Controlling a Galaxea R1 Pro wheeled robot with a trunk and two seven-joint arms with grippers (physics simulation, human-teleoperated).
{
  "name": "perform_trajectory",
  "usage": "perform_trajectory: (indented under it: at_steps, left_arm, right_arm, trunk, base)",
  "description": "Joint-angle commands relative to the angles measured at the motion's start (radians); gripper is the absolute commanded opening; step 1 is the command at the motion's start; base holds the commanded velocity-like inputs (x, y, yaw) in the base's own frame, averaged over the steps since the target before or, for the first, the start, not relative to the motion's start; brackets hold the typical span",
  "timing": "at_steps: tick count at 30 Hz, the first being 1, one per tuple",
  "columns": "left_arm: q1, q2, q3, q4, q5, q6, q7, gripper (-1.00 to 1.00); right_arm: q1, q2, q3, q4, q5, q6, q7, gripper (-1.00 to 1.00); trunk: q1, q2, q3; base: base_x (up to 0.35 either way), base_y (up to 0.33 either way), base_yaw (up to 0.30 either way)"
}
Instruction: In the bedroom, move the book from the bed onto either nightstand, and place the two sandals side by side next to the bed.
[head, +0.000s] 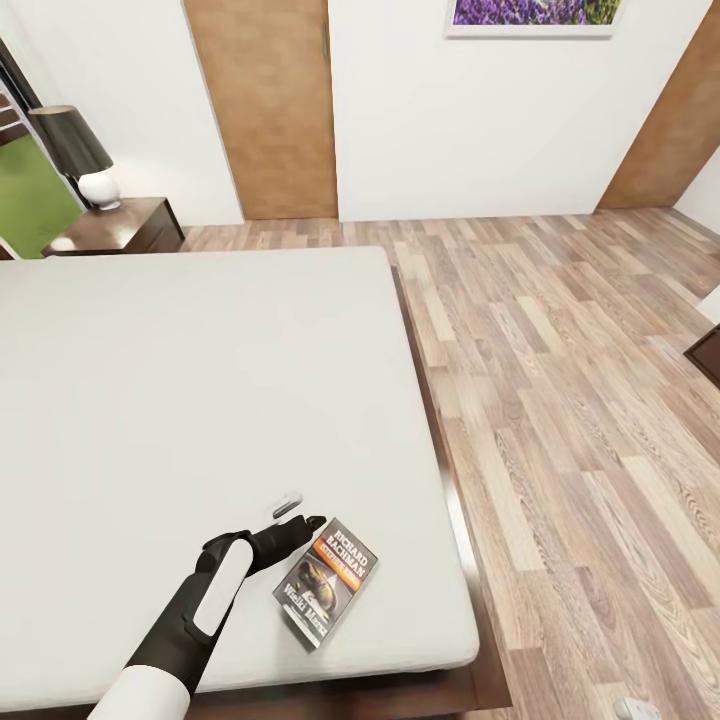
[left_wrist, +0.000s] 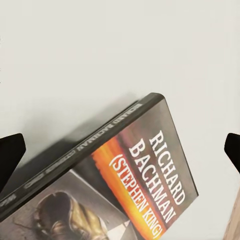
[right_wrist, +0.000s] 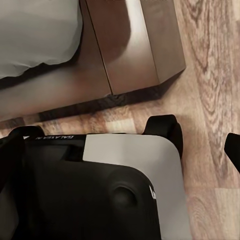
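The book lies flat on the pale mattress of the bed, near its front right corner, its cover with the white "RICHARD BACHMAN" lettering facing up. My left gripper hovers open just beyond the book's upper left corner, with nothing between its fingers. The left wrist view looks down on the book on the mattress, a black fingertip at each side of the picture. In its own wrist view my right gripper hangs open, low by the bed frame and over my base. The sandals are out of view.
A dark nightstand with a black-shaded lamp stands at the bed's far left corner. Wood-plank floor runs along the bed's right side to a brown door. My grey base is close against the bed frame's corner.
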Motion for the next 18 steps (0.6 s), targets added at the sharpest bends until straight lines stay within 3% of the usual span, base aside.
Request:
perform_trajectory:
  at_steps: [1, 9, 18]
  left_arm:
    - [0.000, 0.000, -0.001, -0.001, 0.011, 0.003, 0.010, 1.00]
    - [0.000, 0.000, -0.001, -0.001, 0.011, 0.003, 0.010, 1.00]
    - [0.000, 0.000, -0.001, -0.001, 0.011, 0.003, 0.010, 1.00]
  right_arm:
    - [0.000, 0.000, -0.002, 0.000, -0.002, 0.003, 0.004, 1.00]
    - [0.000, 0.000, -0.002, 0.000, -0.002, 0.003, 0.004, 1.00]
    - [0.000, 0.000, -0.002, 0.000, -0.002, 0.003, 0.004, 1.00]
  trunk:
    - [0.000, 0.000, -0.001]
    - [0.031, -0.056, -0.026]
    - [0.031, -0.056, -0.026]
  base:
    - [0.000, 0.000, 0.000]
    - [0.000, 0.000, 0.000]
    - [0.000, 0.000, 0.000]
